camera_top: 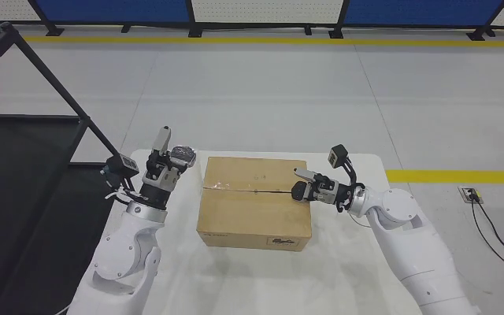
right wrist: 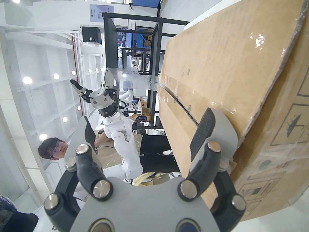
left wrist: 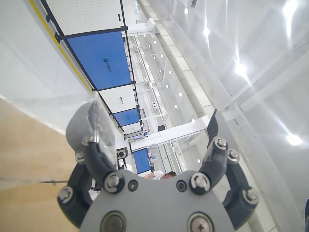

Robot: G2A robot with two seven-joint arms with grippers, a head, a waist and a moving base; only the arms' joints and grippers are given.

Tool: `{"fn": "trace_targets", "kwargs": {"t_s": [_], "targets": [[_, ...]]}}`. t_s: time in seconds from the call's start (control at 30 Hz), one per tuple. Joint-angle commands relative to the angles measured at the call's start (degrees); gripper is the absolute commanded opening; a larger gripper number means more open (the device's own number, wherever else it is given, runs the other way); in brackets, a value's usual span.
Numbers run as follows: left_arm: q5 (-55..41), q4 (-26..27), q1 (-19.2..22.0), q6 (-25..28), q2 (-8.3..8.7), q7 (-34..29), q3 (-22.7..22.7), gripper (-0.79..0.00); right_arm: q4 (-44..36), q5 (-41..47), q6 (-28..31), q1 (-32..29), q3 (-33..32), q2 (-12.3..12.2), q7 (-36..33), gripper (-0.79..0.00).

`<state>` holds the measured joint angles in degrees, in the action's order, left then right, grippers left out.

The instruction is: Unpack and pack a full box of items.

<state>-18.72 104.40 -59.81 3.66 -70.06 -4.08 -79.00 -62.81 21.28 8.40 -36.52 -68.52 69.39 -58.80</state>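
Note:
A brown cardboard box (camera_top: pixel 252 205) stands in the middle of the white table (camera_top: pixel 346 268), its top flaps down with a seam between them. My right gripper (camera_top: pixel 303 183) is open at the box's right top edge. One of its pads (right wrist: pixel 202 131) lies on the box (right wrist: pixel 217 61) by the seam, the other hangs free. My left gripper (camera_top: pixel 173 150) points upward beside the box's far left corner, open (left wrist: pixel 152 117). A strip of clear tape (right wrist: pixel 135 76) stretches from the seam's end to one left finger (left wrist: pixel 89 121), clinging to it.
A black metal frame (camera_top: pixel 47 87) stands off the table's left side. On the floor at the far right lie a socket and cable (camera_top: pixel 470 194). Bare table shows in front of the box and to its right.

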Motion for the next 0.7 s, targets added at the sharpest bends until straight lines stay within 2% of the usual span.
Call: {"fn": "trace_targets", "kwargs": {"t_s": [0.0, 0.67], "targets": [[1.03, 0.3, 0.25, -0.34, -0.14, 0.04, 0.92, 0.0, 0.0, 0.0, 0.0, 0.0, 0.0, 0.0, 0.0, 0.0], [6.23, -0.05, 2.44, -3.58, -1.48, -0.38, 6.66, 0.0, 0.0, 0.0, 0.0, 0.0, 0.0, 0.0, 0.0, 0.0]]}}
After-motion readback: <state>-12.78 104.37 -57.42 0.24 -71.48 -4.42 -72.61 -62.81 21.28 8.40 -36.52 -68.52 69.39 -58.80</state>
